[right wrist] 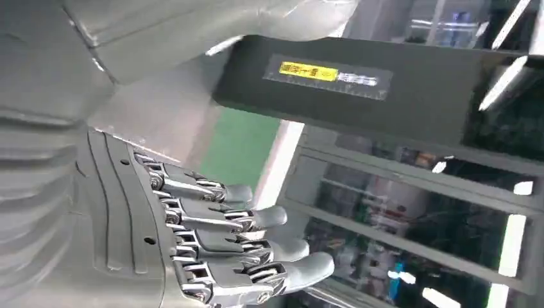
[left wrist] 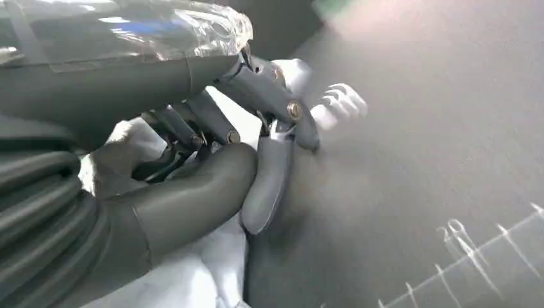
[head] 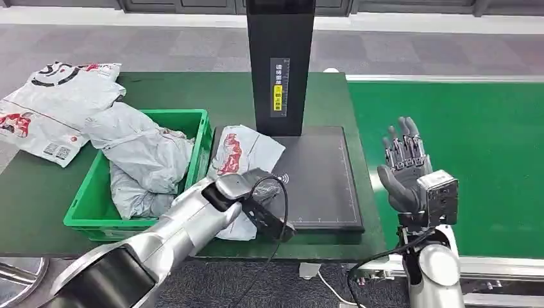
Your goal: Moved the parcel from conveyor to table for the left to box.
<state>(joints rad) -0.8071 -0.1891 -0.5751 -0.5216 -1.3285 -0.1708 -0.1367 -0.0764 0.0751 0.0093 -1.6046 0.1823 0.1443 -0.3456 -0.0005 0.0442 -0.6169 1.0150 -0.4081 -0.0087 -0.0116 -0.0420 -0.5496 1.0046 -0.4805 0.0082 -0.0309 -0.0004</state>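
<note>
— Parcel?
— White parcel [head: 240, 154] on the black scan pad [head: 317, 176], beside the green bin [head: 90, 208]. My left hand [left wrist: 212, 160] grips it.
— Right?
— My right hand [head: 404, 170] raised over the conveyor [head: 487, 147], fingers spread, holding nothing.

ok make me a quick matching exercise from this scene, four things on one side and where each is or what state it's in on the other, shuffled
Things:
1. left hand
2. right hand
3. green crate
4. parcel with red print

Places or states:
A. holds grey parcels inside
B. open, raised over the green conveyor
C. lies partly on the black scanner pad
D. fingers closing on the parcel's near end

Pairs: 1-D, 2-B, 3-A, 4-C
</note>
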